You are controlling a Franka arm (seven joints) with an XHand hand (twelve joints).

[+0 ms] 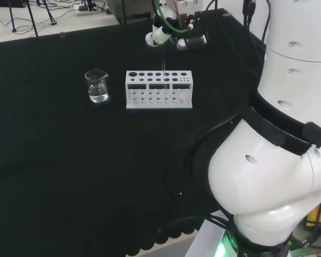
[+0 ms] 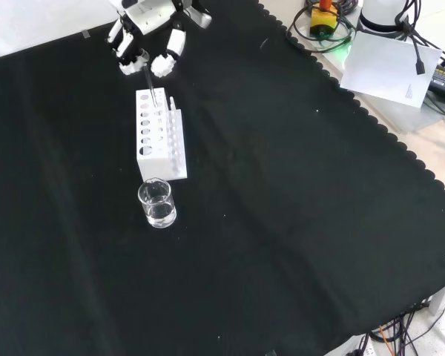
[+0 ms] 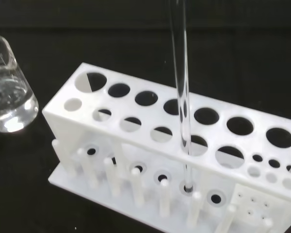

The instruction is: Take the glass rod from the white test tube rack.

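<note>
The white test tube rack (image 1: 150,99) (image 2: 176,159) (image 3: 70,121) stands on the black cloth with a thin clear glass rod (image 1: 163,67) (image 2: 151,87) (image 3: 179,73) upright in it. In the wrist view the rod passes down through one of the top holes, and its lower end rests near the rack's base plate. The hand (image 1: 174,36) (image 2: 150,33) hovers directly above the rack, its fingers curled round the rod's upper end.
A small glass beaker (image 1: 98,85) (image 2: 157,203) (image 3: 7,97) holding some clear liquid stands close beside the rack's end. The arm's white links (image 1: 278,150) take up the right of the head view. Cables and a white sheet (image 2: 389,67) lie beyond the cloth's scalloped edge.
</note>
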